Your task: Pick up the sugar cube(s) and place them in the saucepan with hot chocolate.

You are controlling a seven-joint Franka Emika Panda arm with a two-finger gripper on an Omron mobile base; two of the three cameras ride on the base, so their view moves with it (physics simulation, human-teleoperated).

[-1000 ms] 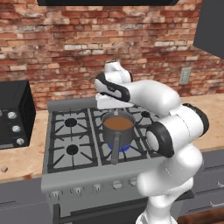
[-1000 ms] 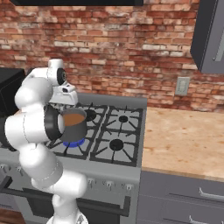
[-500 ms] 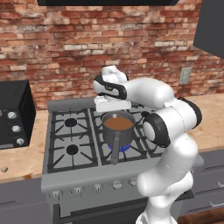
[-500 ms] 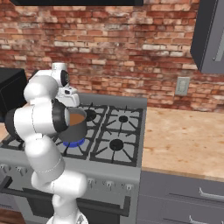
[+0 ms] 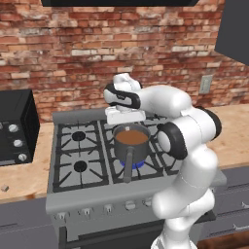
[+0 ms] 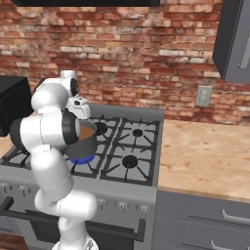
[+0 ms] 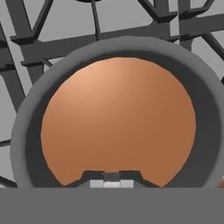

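Saucepan below tool is the relation that matters now: the dark grey metal saucepan with brown hot chocolate point(image 5: 131, 142) sits on the stove's front burner, second column from the left, and our tool point(image 7: 112, 183) hangs directly over its open mouth. In the hand view the brown liquid spreads out ahead of the tips, ringed by the grey rim, so the drop line runs straight down into the pan.

We see the tool's fingers pressed nearly together, with a tiny pale grey-white sugar cube point(image 7: 112, 184) pinched between them, sitting at the near edge of the liquid's circle as the hand camera sees it. We judge that a release from here would land the cube inside the rim, though close to one side, not at the centre.

The pan's long straight handle point(image 5: 128, 165) points toward the stove's front edge, away from the wrist, so it leaves the descent free. A second small pale cube point(image 5: 5, 187) lies on the wooden desk point(image 5: 24, 177) near its front left corner, well apart from the stove point(image 5: 78, 187). The grates around the pan give us room to lift straight up afterwards.
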